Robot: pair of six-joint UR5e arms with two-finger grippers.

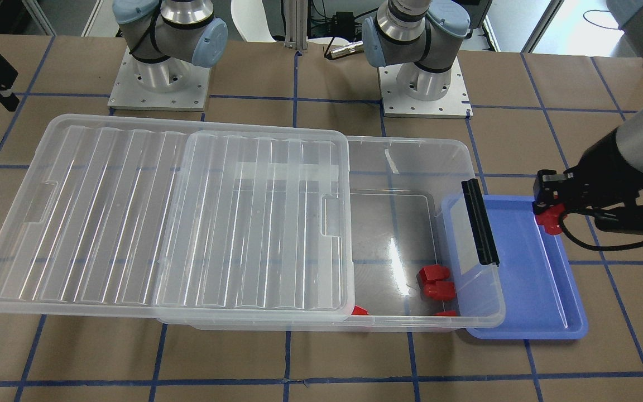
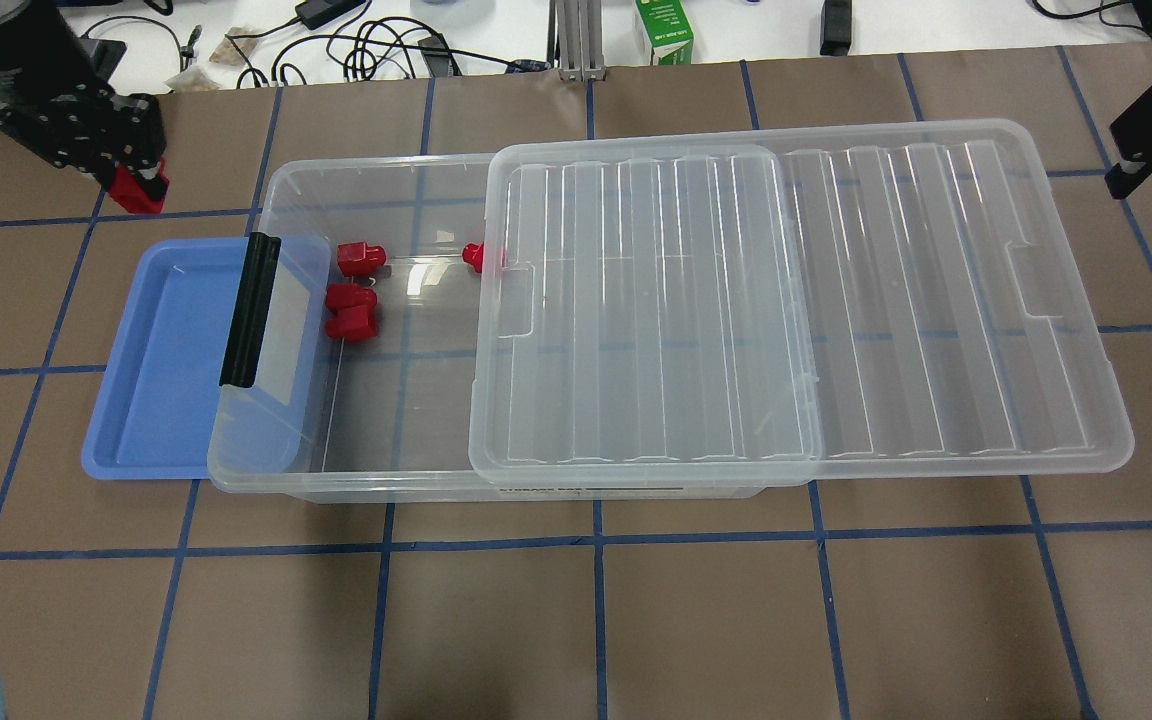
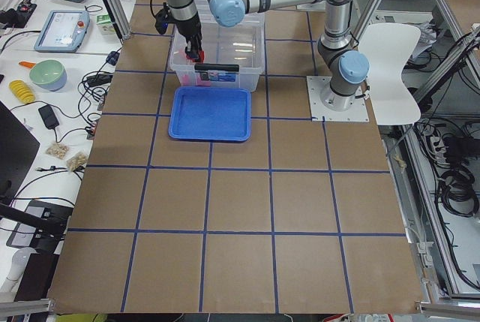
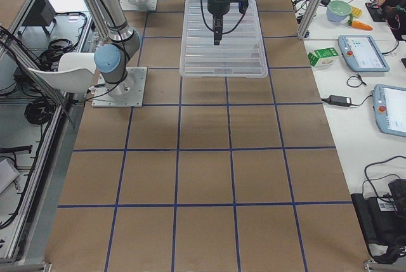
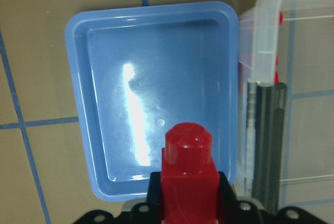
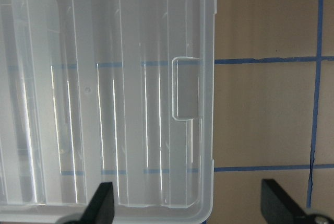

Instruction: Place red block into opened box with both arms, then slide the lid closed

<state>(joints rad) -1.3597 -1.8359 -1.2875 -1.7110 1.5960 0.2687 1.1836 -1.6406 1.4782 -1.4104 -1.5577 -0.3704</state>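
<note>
My left gripper is shut on a red block and hangs above the far edge of the blue tray. In the left wrist view that block stands stub-forward between the jaws. The clear box lies across the table, its black latch bar beside the tray. Three red blocks rest in the box's uncovered end. The ribbed lid covers the other part and overhangs the box toward my right side. My right gripper is open above the lid's notched end, holding nothing.
The blue tray holds nothing and is right beside the box's latch end. Brown table with blue tape lines runs all around. Cables and a green carton sit past the far edge. Both arm bases stand behind the box.
</note>
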